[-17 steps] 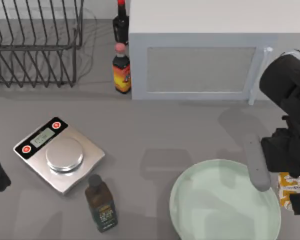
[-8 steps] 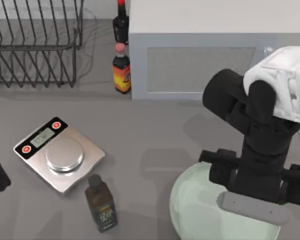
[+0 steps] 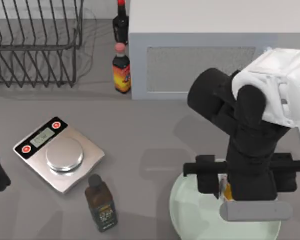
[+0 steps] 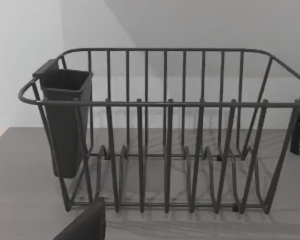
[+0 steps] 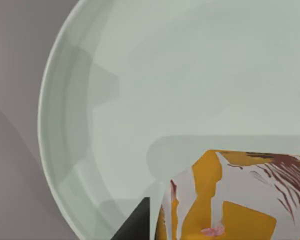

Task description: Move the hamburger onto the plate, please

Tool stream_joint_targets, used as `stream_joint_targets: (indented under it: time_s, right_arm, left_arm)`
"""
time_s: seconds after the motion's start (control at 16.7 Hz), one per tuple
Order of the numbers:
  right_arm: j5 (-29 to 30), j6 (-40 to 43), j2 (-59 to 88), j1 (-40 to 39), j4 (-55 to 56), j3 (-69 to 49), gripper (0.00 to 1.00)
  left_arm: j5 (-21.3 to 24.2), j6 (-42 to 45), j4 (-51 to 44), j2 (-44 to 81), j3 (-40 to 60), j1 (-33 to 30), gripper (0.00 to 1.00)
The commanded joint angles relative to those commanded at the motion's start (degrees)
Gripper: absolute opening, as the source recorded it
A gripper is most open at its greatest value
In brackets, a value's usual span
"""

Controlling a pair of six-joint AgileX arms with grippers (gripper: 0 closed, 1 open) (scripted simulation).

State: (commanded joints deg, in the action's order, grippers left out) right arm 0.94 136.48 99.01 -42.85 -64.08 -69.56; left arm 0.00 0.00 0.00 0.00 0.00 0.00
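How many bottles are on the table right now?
3. One dark bottle lies in front of the kitchen scale. Two stand left of the white appliance: a pink-capped sauce bottle and a red-topped bottle behind it. The right arm could hide more.

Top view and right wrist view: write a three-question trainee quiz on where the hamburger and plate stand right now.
1. True or false: the right gripper hangs above the plate.
2. Multiple choice: the hamburger is (a) on the kitchen scale, (b) over the plate at the right gripper, (c) in the dish rack.
3. Fill in: the left arm sits at the table's ____ edge.

Key: 1 true; 2 b; 3 left.
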Motion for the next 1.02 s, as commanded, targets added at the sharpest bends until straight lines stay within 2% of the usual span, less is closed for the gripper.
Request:
stream_joint_targets:
  time_s: [0.3, 0.66, 0.9, 1.02]
  right_arm:
    - [0.0, -0.1, 0.0, 0.3, 0.1, 0.4, 0.00]
    - [0.0, 0.2, 3.0, 0.4, 9.5, 6.2, 0.00]
    - [0.0, 0.3, 3.3, 0.4, 10.2, 6.9, 0.00]
    - [0.0, 0.3, 3.3, 0.4, 10.2, 6.9, 0.15]
  left_arm:
    - [0.0, 0.0, 0.0, 0.0, 0.0, 0.0, 1.00]
    - [0.0, 0.0, 0.0, 0.0, 0.0, 0.0, 1.00]
    - [0.0, 0.0, 0.0, 0.0, 0.0, 0.0, 1.00]
    - [0.0, 0.0, 0.0, 0.0, 0.0, 0.0, 1.00]
